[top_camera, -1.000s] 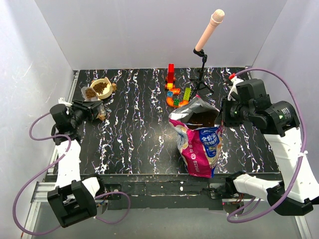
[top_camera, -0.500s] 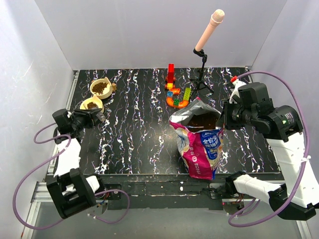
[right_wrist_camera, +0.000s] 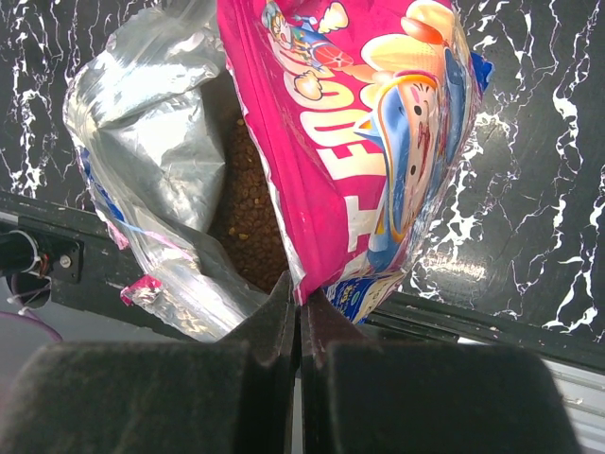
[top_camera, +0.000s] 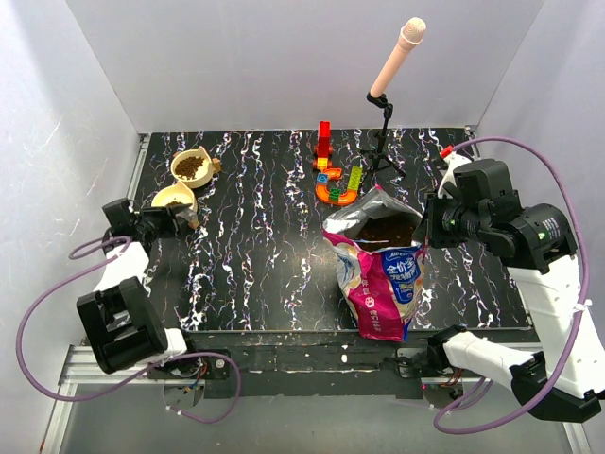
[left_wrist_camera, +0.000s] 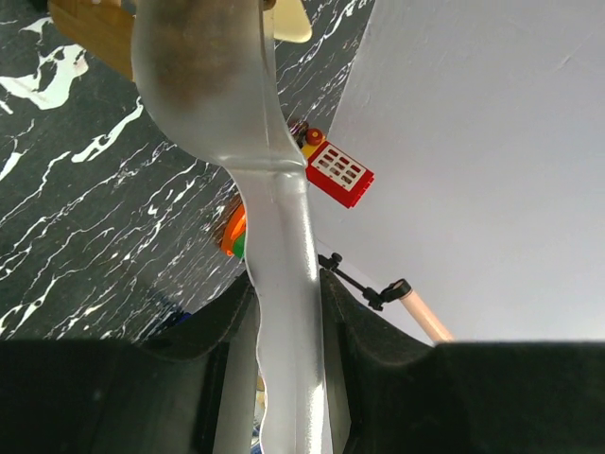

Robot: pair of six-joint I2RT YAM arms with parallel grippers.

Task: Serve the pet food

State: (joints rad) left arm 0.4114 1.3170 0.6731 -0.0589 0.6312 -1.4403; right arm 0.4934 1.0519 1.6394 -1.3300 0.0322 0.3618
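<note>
At desk [top_camera: 265, 236] right, pinching pet food bag [top_camera: 383, 279] rim in right hand [top_camera: 423, 230] to keep it open; clamping translucent scoop [left_wrist_camera: 274, 236] in left hand [top_camera: 178, 220] beside tan bowl [top_camera: 159, 198].

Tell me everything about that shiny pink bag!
The bag is glossy foil: pink, blue and white outside, silver inside, with cartoon pictures on it. It stands upright and crumpled on the black marbled table, near the front edge, with its top open. Brown kibble shows inside. The right gripper is shut on its top rim.
</note>
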